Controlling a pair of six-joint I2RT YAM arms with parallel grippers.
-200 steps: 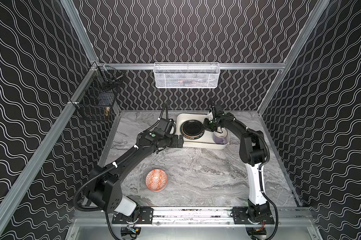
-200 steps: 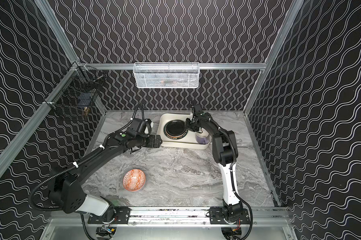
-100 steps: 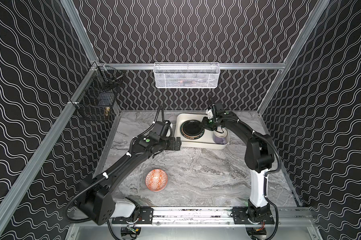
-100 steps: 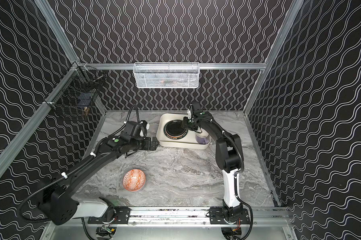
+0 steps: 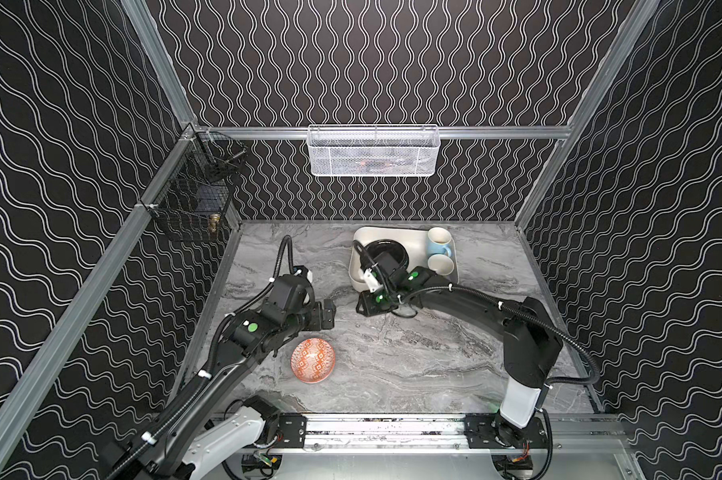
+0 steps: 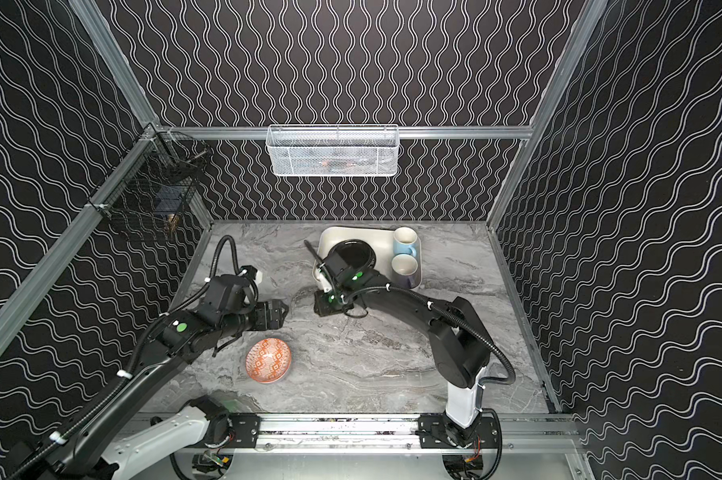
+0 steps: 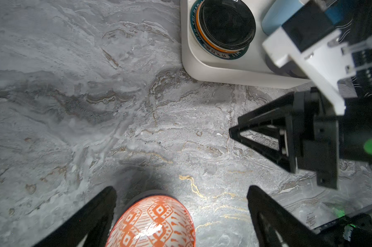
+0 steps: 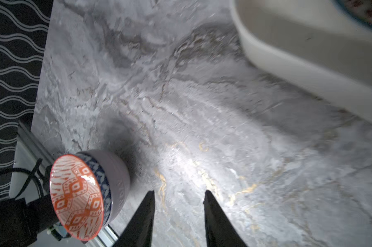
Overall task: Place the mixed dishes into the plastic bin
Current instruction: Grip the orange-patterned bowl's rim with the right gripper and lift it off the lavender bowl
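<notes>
The orange bowl point(image 5: 312, 360) sat alone on the table, well apart from the bin point(image 5: 403, 286). The left gripper point(image 5: 328, 314) hung wide open near it; the right gripper point(image 5: 361, 308), partly open, held nothing. The 2 could bump.

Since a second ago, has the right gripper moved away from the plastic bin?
Yes. The right gripper was over the plastic bin beside the mugs; in both top views it now hangs over bare tabletop in front of the bin, toward the orange bowl, holding nothing.
</notes>
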